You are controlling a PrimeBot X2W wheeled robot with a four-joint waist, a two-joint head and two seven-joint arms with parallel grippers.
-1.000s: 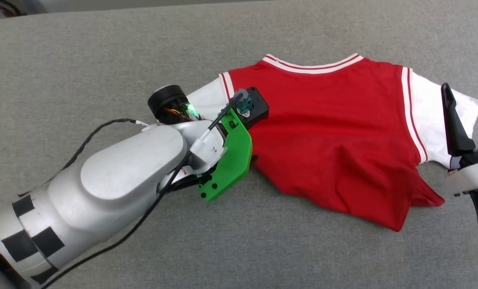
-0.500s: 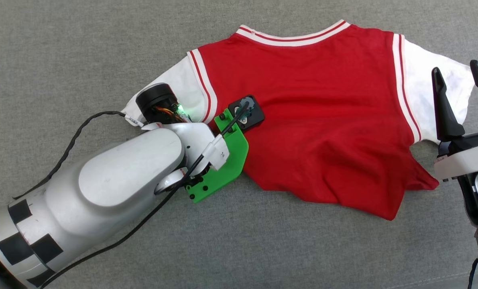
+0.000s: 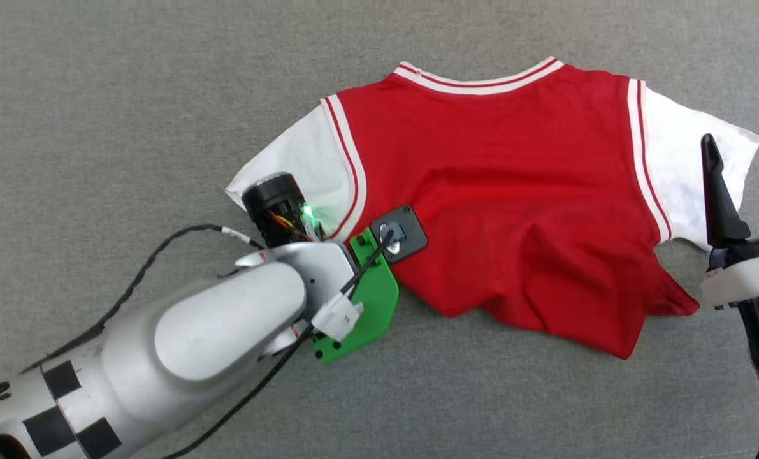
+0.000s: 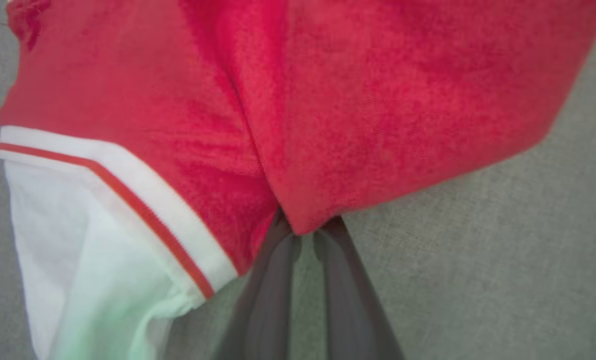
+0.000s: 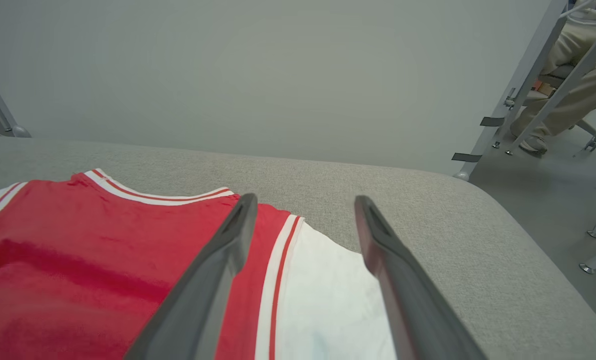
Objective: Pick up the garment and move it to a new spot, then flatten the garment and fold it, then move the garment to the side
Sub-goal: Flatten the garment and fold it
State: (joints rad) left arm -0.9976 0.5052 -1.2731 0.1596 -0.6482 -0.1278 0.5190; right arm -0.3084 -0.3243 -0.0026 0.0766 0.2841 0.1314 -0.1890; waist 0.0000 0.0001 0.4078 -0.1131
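Red soft-fabric T-shirt with white sleeves [image 3: 513,204] lies spread on grey fabric surface [image 3: 130,95], collar toward far edge. Left gripper [image 4: 305,235] pinched closed on red hem beside striped sleeve seam. Right gripper [image 5: 305,200] wide apart, hovering over opposite white sleeve.

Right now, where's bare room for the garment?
Free: grey surface beyond the left arm, left of the garment; also the strip below its hem. Crowded: left hand pinching the hem corner, right hand open at a white sleeve.
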